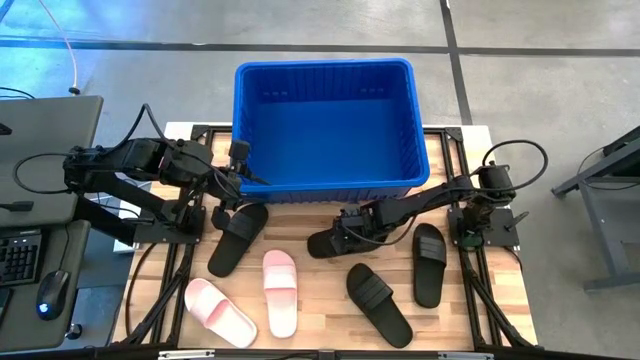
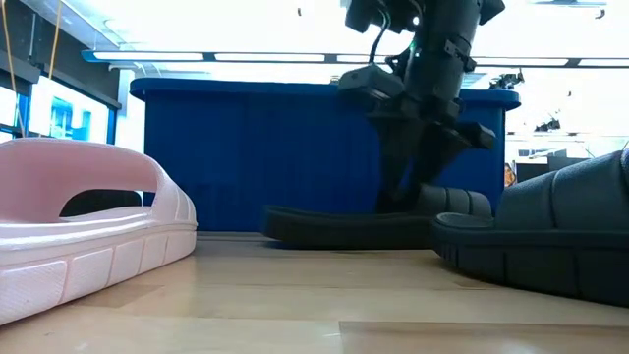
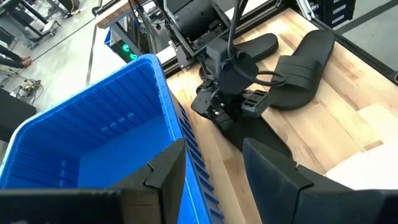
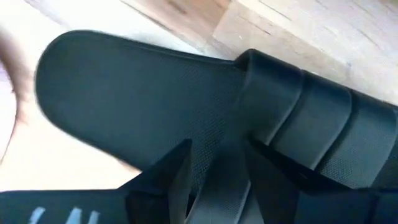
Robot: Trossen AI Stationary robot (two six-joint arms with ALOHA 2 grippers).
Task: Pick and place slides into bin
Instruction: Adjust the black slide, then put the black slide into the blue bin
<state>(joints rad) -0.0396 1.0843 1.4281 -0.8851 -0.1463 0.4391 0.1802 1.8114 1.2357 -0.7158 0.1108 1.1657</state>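
The blue bin (image 1: 325,66) stands at the table's far middle. Four black slides and two pink ones lie on their soles on the wood in front of it. My right gripper (image 1: 345,228) reaches in from the right and is part open over the middle black slide (image 1: 325,241). That slide lies flat on the table (image 2: 344,226). My left gripper (image 1: 240,178) hangs open and empty by the bin's near left corner, above another black slide (image 1: 238,238). The pink slides (image 1: 280,290) (image 1: 218,312) lie near the front left. My right gripper is not yet closed on the black slide at the edge of its wide strap (image 4: 225,163), which runs between the two fingers. One finger (image 4: 177,171) is over the footbed side, the other (image 4: 273,177) over the strap's outer face. The fingers slant down from the table's right. The slide's sole rests on the table.
Two more black slides lie at the front right (image 1: 378,303) and right (image 1: 429,262). The bin's near wall (image 1: 330,185) rises just behind the middle black slide. Black frame rails edge the table. A desk with a keyboard (image 1: 20,255) stands to the left.
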